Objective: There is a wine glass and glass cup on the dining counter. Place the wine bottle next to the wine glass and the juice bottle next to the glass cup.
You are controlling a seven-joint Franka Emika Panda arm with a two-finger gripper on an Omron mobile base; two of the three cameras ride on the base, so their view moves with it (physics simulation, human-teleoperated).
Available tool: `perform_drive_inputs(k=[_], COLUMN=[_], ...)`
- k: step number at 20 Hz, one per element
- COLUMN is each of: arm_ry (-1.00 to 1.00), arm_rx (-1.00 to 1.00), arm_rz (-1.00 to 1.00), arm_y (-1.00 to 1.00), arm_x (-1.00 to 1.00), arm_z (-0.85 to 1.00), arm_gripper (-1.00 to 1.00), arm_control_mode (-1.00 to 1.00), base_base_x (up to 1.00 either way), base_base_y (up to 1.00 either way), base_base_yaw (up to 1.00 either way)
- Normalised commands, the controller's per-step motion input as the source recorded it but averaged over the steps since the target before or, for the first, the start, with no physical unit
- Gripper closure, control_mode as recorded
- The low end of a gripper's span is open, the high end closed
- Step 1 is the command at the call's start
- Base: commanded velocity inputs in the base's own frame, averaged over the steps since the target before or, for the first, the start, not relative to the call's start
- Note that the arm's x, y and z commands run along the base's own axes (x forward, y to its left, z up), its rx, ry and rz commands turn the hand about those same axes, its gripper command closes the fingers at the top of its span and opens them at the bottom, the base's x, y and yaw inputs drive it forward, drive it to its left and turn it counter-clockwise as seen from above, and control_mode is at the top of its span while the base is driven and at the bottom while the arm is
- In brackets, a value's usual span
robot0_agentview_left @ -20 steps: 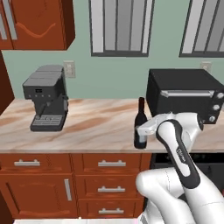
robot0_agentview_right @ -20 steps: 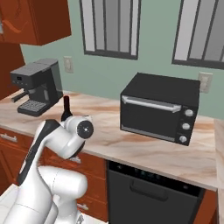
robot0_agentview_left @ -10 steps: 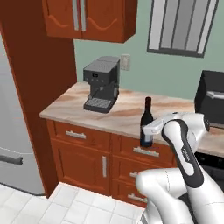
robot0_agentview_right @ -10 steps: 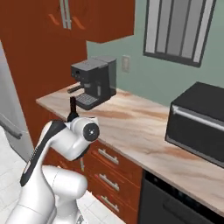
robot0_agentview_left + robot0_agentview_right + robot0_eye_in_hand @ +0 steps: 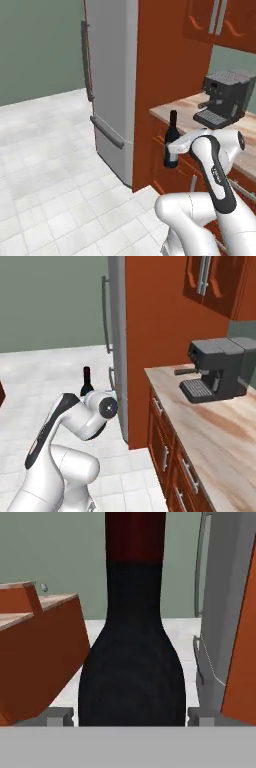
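Grey fridge (image 5: 107,85) standing tall at the far left of the kitchen run, pale tiled floor (image 5: 45,165) spread out before it. Red-brown panel (image 5: 167,55) right beside the fridge, then the marbled table (image 5: 210,431) over drawered cabinets to the right. Dark coffee machine (image 5: 215,375) sitting on that table, wooden wall cupboards (image 5: 222,22) above. In the hand view, a red-brown block (image 5: 35,657) with a pale top at the left, most likely the dining counter, though not surely told.

White arm (image 5: 215,170) bent in the near foreground. Wine bottle (image 5: 171,141) held upright off the floor, in front of the cabinets and just right of the fridge; dark body, red neck (image 5: 135,536) rising at the middle of the hand view. Jaws (image 5: 131,716) clamped on the bottle's lower body, one grey finger (image 5: 59,716) showing at either side.
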Motion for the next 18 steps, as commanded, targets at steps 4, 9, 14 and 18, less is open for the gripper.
perform_drive_inputs(k=[4, 9, 14, 18], arm_ry=[0.0, 0.0, 0.0, 0.0], arm_rx=[0.0, 0.0, 0.0, 0.0], arm_rz=[0.0, 0.0, 0.0, 0.0], arm_y=[0.0, 0.0, 0.0, 0.0], arm_x=[0.0, 0.0, 0.0, 0.0], arm_z=[0.0, 0.0, 0.0, 0.0], arm_gripper=[1.0, 1.0, 1.0, 1.0], arm_control_mode=[1.0, 1.0, 1.0, 1.0], base_base_x=[-0.05, 0.31, 0.9, 0.94], base_base_y=[0.2, 0.22, 0.05, 0.0], base_base_yaw=[0.99, 0.64, 0.18, 0.0])
